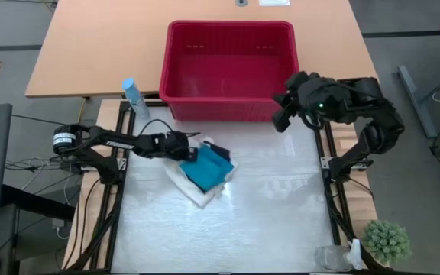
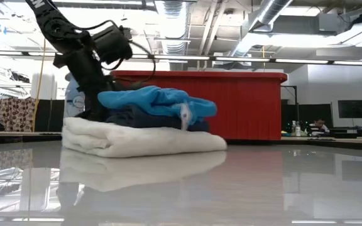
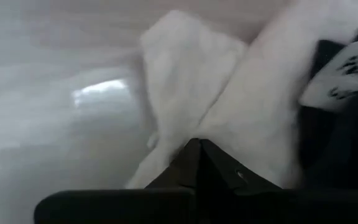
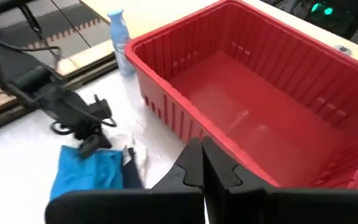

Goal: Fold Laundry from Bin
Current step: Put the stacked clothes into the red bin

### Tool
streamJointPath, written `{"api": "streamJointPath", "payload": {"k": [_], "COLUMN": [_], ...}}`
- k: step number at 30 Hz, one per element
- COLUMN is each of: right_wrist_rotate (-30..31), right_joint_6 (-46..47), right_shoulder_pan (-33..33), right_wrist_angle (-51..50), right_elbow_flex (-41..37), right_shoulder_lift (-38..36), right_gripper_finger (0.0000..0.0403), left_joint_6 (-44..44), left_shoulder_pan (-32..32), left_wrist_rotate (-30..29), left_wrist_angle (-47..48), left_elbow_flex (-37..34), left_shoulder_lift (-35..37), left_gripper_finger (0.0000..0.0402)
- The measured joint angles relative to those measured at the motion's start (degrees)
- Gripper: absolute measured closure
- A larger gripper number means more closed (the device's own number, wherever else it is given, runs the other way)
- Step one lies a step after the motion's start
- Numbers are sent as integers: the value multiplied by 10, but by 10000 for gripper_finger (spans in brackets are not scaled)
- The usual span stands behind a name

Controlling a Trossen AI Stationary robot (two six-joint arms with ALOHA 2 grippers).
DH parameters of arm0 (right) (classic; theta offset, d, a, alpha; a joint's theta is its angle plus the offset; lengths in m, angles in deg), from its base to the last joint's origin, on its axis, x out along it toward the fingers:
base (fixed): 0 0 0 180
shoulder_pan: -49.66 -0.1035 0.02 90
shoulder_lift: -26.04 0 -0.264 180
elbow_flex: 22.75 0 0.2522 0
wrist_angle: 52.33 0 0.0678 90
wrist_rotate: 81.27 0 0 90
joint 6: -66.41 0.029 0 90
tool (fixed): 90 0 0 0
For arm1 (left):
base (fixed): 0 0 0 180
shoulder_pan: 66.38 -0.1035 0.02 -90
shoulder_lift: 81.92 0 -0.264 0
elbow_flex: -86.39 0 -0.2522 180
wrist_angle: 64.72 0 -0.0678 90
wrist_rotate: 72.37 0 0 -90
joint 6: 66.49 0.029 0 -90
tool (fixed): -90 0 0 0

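The laundry lies in a stack on the table: a folded white cloth [image 1: 193, 187] at the bottom, a dark navy item [image 1: 218, 155] on it, and a teal-blue item [image 1: 207, 169] on top. The low view shows the same layers: white [image 2: 137, 141], navy [image 2: 143, 119], teal [image 2: 149, 100]. My left gripper [image 1: 188, 147] is shut at the stack's far left side, over the white cloth [image 3: 241, 112]. My right gripper [image 1: 285, 114] is shut and empty, raised over the near right corner of the red bin [image 1: 228, 24], which shows no cloth inside [image 4: 241, 106]. My left gripper [image 3: 197, 146] has its shut fingertips at the white cloth's far left edge [image 3: 185, 124]. I cannot tell whether they touch it.
A blue spray bottle [image 1: 132, 92] stands beside the bin's left near corner. A small green plant [image 1: 388, 238] and a clear container [image 1: 334, 256] sit at the table's near right corner. The white table surface [image 1: 273, 214] lies bare to the right of the stack.
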Motion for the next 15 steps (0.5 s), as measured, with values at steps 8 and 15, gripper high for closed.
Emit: {"api": "streamJointPath", "payload": {"k": [8,15], "right_wrist_rotate": [-21,-172], "right_joint_6": [-71,-92], "right_shoulder_pan": [37,106], "right_wrist_angle": [-36,-50], "right_elbow_flex": [-1,0], "right_shoulder_lift": [26,19], "right_gripper_finger": [367,361], "left_joint_6": [79,158], "left_shoulder_pan": [16,12], "left_wrist_rotate": [129,157], "left_wrist_angle": [-58,72], "left_elbow_flex": [51,124], "left_shoulder_lift": [14,75], "left_gripper_finger": [401,401]}}
